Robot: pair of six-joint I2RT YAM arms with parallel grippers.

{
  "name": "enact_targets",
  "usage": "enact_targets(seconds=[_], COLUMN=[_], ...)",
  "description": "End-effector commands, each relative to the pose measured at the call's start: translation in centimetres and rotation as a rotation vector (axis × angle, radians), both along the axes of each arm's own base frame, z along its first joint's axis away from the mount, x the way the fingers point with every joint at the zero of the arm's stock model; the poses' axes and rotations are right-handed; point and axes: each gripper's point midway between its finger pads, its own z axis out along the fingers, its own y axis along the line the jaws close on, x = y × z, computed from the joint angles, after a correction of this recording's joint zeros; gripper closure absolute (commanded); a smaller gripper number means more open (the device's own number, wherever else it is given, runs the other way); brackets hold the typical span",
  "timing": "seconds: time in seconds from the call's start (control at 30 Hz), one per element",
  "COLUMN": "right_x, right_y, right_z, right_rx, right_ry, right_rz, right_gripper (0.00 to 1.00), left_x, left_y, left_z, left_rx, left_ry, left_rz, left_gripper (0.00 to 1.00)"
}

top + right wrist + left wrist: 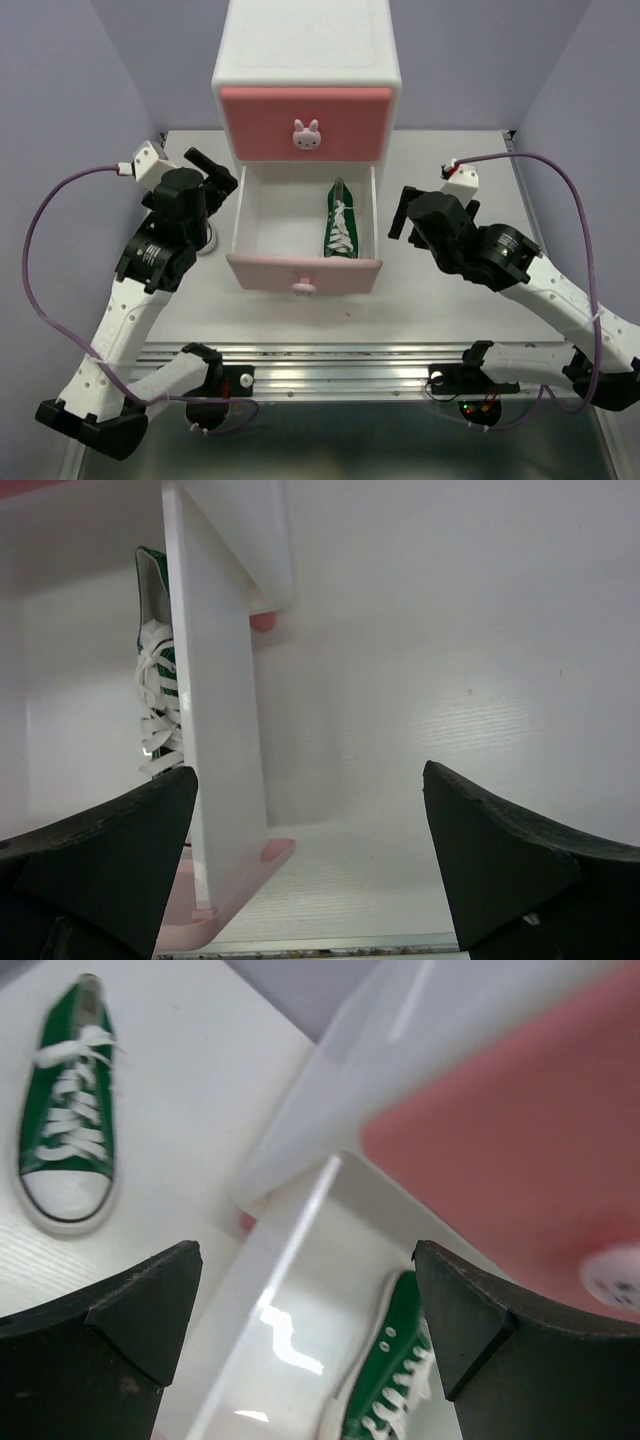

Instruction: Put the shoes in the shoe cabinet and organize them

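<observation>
A metal rail edges the near side of the white tabletop, and lavender walls close it in. The left gripper and right gripper flank the pulled-out lower drawer, each spread wide with nothing between its fingers. One green sneaker lies in that drawer along its right wall, long axis near-to-far, toe toward the drawer front, possibly tipped on its side. A second green sneaker sits laces-up on the tabletop left of the shoe cabinet.
</observation>
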Motion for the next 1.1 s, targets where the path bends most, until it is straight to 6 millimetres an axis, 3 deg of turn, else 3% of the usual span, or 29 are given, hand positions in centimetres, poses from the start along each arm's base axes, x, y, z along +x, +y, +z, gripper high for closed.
enact_targets(seconds=[0.0,0.1,0.2,0.3,0.37,0.43,0.57,0.6,0.7,0.73,0.77,0.93,1.07], right_x=[0.9,1.3,1.3,1.3,1.4,1.3,1.1,1.1,1.2,1.2,1.3,1.9,2.1], right_y=[0.8,1.4,1.7,2.1,2.1,2.1,1.9,1.9,2.0,2.1,2.2,3.0,3.4], right_z=[1.7,1.5,1.1,0.9,0.8,0.7,0.8,0.8,0.6,0.8,0.8,1.0,1.2], right_rx=[0.015,0.014,0.019,0.035,0.039,0.048,0.055,0.057,0.052,0.054,0.049,0.018,0.015], right_ry=[-0.049,-0.045,-0.034,-0.025,-0.023,-0.023,-0.025,-0.025,-0.022,-0.024,-0.023,-0.017,-0.016], right_rz=[0.020,0.032,0.034,0.036,0.032,0.029,0.027,0.026,0.026,0.027,0.030,0.056,0.066], right_gripper=[0.00,0.00,0.00,0.00,0.00,0.00,0.00,0.00,0.00,0.00,0.00,0.00,0.00], left_x=[1.2,2.3,3.8,5.7,6.4,6.9,9.4,10.2,11.3,11.7,12.3,15.2,17.4], left_y=[2.4,4.5,7.3,10.3,12.4,13.5,15.5,15.8,18.2,18.8,19.8,20.2,20.2], left_z=[-1.9,-2.2,-4.0,-8.8,-11.0,-12.8,-14.4,-16.1,-17.5,-19.3,-19.4,-22.5,-23.7], left_rx=[0.056,0.069,0.085,0.105,0.094,0.113,0.190,0.187,0.205,0.194,0.199,0.205,0.177], left_ry=[0.084,0.097,0.146,0.257,0.299,0.318,0.318,0.358,0.399,0.443,0.436,0.482,0.489], left_rz=[0.039,0.072,0.121,0.152,0.174,0.151,0.108,0.081,0.115,0.118,0.132,0.077,0.050], left_gripper=[0.01,0.01,0.01,0.01,0.01,0.01,0.01,0.01,0.01,0.01,0.01,0.01,0.02])
